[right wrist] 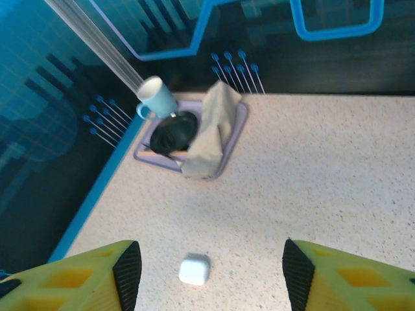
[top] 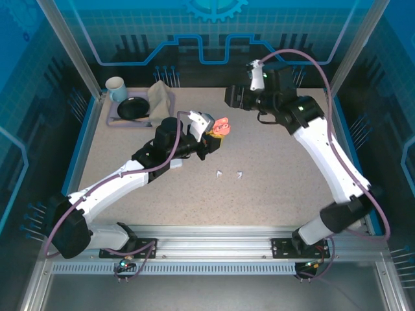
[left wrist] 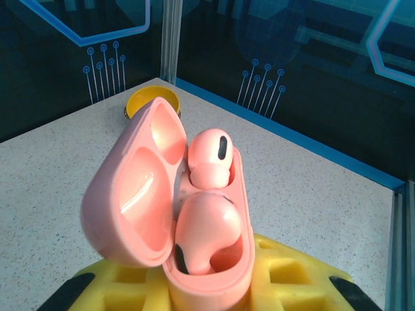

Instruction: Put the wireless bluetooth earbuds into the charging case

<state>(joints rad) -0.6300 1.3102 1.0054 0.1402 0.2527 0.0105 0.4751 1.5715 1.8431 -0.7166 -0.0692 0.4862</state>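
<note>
Clamping pink case (left wrist: 130, 194) in left gripper (top: 208, 134), with right gripper (right wrist: 207, 272) spread wide, empty; judging white earbuds (top: 219, 173) featherlight, slick, hard: pinch gently across stem.

Directions are read on the top view, with 12 o'clock at the far wall.

- **10 o'clock:** this corner of the table (top: 279, 194) is blocked by the tray (top: 111, 122) carrying the mug (top: 117, 87), black dish (top: 133, 109) and cloth (top: 160, 97).
- **8 o'clock to centre:** the left arm (top: 123, 184) bars this diagonal, ending at the open pink charging case (top: 221, 126).
- **4 o'clock through 2 to 12 o'clock:** the right arm (top: 324, 149) arcs along this side.
- **6 o'clock:** bare tabletop between the arms is passable. Two white earbuds (top: 219, 173) lie there side by side, not touching.
</note>
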